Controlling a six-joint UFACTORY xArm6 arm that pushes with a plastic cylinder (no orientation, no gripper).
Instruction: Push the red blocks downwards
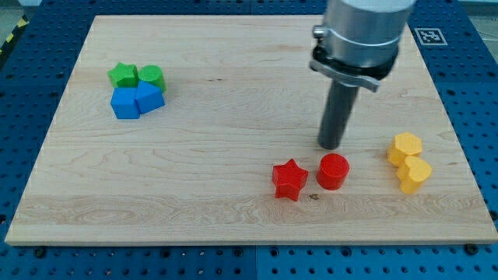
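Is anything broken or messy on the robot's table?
Nothing stands out. The red star and red cylinder sit whole near the view's bottom, with my tip just above the cylinder. The green, blue and yellow blocks sit in tidy clusters on the wooden board.

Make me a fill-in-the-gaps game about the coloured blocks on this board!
1. My tip stands just above the red ____-shaped block.
2. Left of that block lies a red ____.
3. The two yellow blocks sit near the view's ____ edge.
4. The green blocks touch two ____ blocks below them.

Missing words: cylinder; star; right; blue
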